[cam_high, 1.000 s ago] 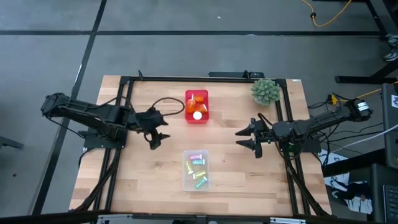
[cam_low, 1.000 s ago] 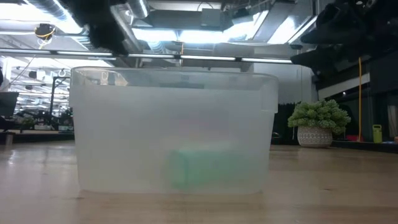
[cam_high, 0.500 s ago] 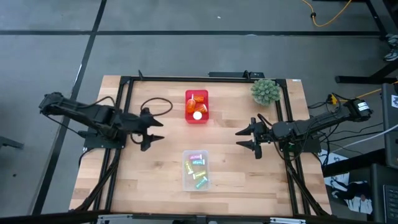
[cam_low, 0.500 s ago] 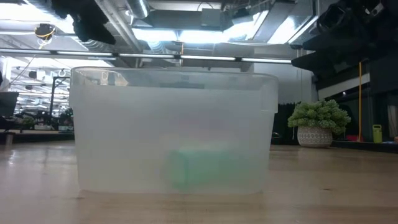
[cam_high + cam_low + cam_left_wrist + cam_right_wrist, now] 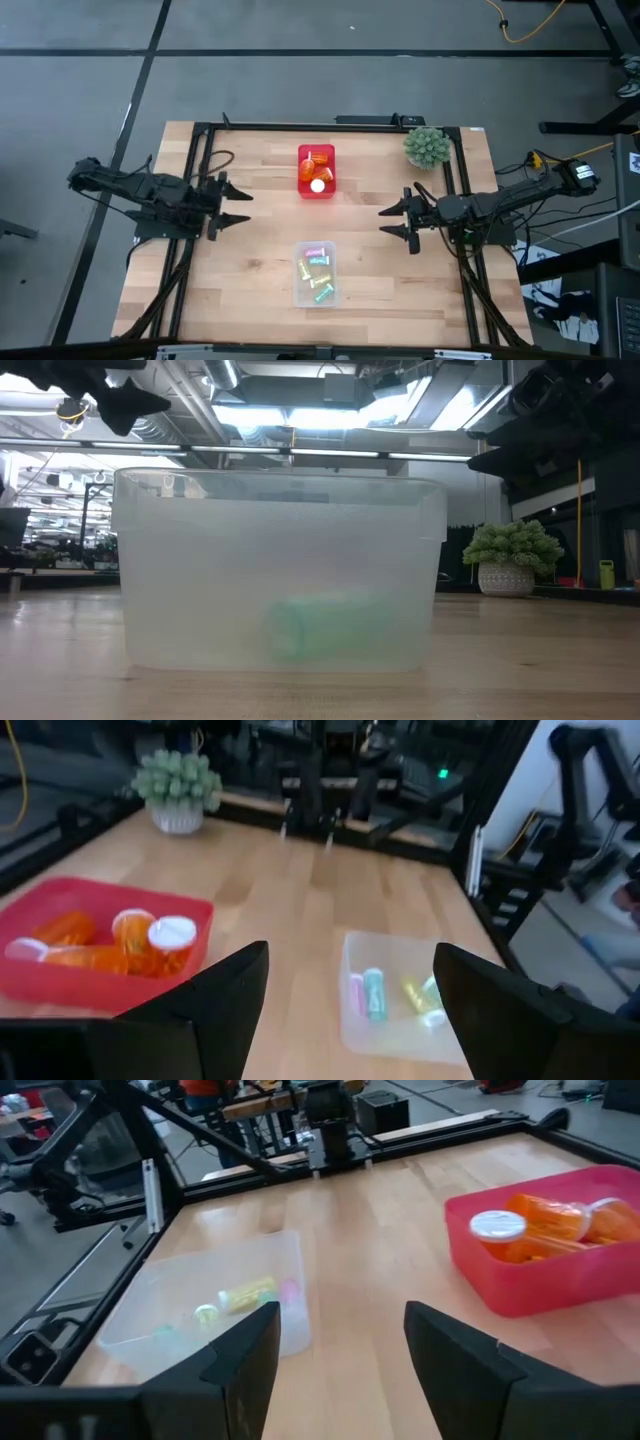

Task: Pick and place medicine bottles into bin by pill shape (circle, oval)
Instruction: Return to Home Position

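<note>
Inside the red bin point(image 5: 301, 172) I saw orange bottles point(image 5: 319, 157) lying crosswise, one standing cap-up; small bottles point(image 5: 318, 266) lay flat in the clear bin point(image 5: 304, 297). Left claw point(image 5: 238, 205) and right claw point(image 5: 386, 222) both gaped open.

The wooden counter point(image 5: 250, 270) carries two bins: one red plastic bin point(image 5: 316, 194) and one clear plastic bin point(image 5: 297, 296). At least three translucent orange white-capped bottles point(image 5: 319, 157) and about five tiny pastel bottles point(image 5: 322, 293) show. One green spiky potted plant point(image 5: 426, 147). Two dark arms: left hand point(image 5: 245, 206), right hand point(image 5: 385, 221).
</note>
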